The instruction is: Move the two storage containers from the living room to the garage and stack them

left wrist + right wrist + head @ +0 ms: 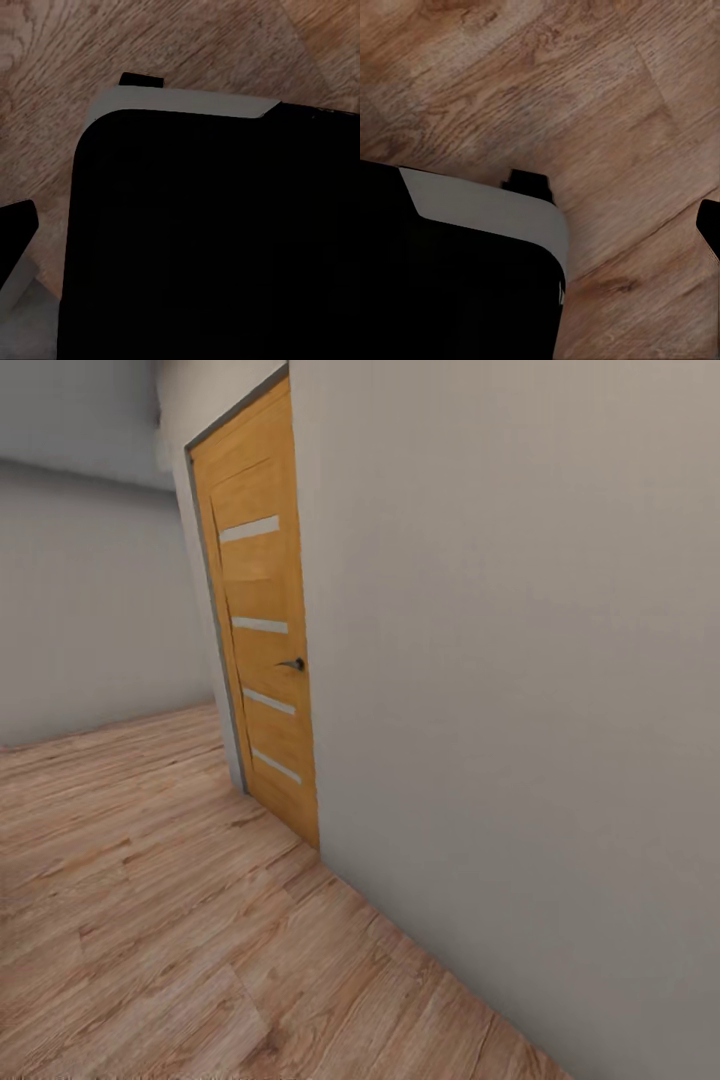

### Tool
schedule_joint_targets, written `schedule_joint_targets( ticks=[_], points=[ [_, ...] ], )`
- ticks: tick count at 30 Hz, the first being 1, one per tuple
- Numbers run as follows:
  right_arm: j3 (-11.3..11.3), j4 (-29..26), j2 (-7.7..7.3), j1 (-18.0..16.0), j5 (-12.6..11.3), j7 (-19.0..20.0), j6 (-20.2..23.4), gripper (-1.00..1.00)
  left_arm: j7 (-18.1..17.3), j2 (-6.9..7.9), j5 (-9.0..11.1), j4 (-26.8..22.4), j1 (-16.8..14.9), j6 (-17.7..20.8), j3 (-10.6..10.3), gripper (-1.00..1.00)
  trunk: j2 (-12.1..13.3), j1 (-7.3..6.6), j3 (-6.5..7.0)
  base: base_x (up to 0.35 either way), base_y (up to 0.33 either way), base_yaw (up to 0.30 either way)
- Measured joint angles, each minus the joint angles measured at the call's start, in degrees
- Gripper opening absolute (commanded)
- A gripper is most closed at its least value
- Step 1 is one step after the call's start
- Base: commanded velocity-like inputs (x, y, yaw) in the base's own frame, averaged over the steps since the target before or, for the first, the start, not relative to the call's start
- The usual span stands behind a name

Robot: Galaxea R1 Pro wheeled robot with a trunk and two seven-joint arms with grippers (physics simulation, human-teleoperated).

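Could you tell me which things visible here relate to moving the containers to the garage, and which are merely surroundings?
Belonging to the job:
- wooden door with four frosted glass strips, probably the way to the garage
- its door handle

Just surroundings:
- wood plank floor
- plain wall
- black, grey-edged body under the wrist cameras, apparently part of the robot

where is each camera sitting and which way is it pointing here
Head view: on the robot's head, facing forward and down at a wooden door set in a grey wall.
Left wrist view: near the left gripper, looking down on the robot's black body over the floor.
Right wrist view: near the right gripper, looking down past the same black body.
All three share the wood plank floor.
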Motion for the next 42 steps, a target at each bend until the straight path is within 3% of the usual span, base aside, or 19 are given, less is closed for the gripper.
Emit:
schedule_joint_targets(
  ticks=[17,25,42],
  points=[
    [0.0,0.0,0.05,0.0,0.0,0.0,0.1,1.0,0.1,0.0,0.0,0.0,0.0,0.0,0.1,1.0,0.0,-0.01,0.0,0.016,0.0,0.266],
    [0.0,0.0,0.06,0.0,0.0,0.1,0.2,1.0,0.1,0.08,0.2,0.1,0.0,0.1,0.1,1.0,0.0,-0.03,0.0,0.289,0.0,0.074],
    [0.0,0.0,-0.02,0.0,0.0,0.0,-0.1,1.0,0.1,0.03,0.2,0.1,0.0,0.1,0.2,1.0,0.0,-0.03,0.0,0.322,0.0,0.263]
  ],
)
